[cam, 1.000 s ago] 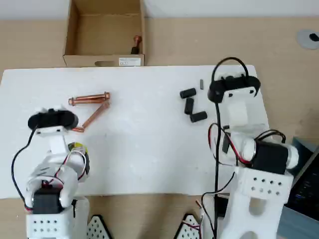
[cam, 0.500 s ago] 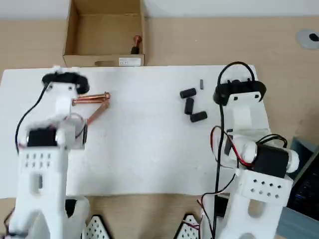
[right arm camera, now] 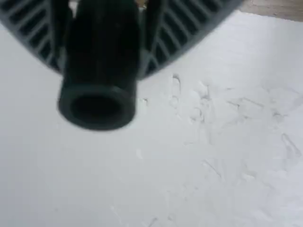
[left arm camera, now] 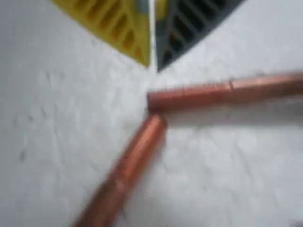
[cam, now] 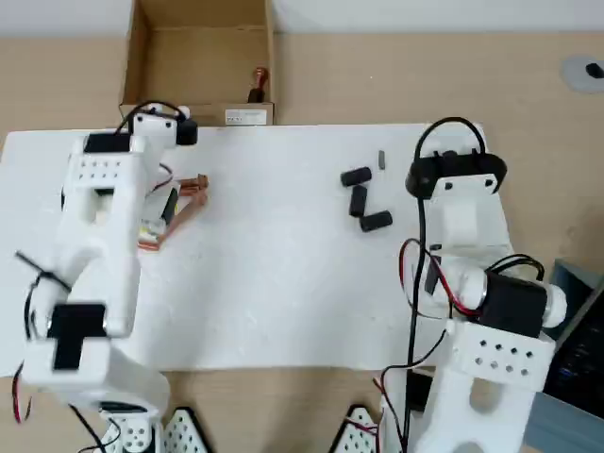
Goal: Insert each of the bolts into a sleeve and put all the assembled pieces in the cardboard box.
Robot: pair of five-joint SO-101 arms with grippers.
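Just beside left gripper (left arm camera: 154, 49), clenched empty, two bolts (left arm camera: 222, 91) touch end to end; right gripper (right arm camera: 102, 52) grasping sleeve (right arm camera: 97, 106).

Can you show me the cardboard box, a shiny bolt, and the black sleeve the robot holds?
cardboard box (cam: 160, 114), high view, front wall.
copper bolt (left arm camera: 222, 92), left wrist view, middle of shaft.
black sleeve (right arm camera: 99, 71), right wrist view, its side.

One copper bolt (left arm camera: 222, 92) touches a second bolt (left arm camera: 128, 170) at their ends, just beside the closed gripper (left arm camera: 152, 61).
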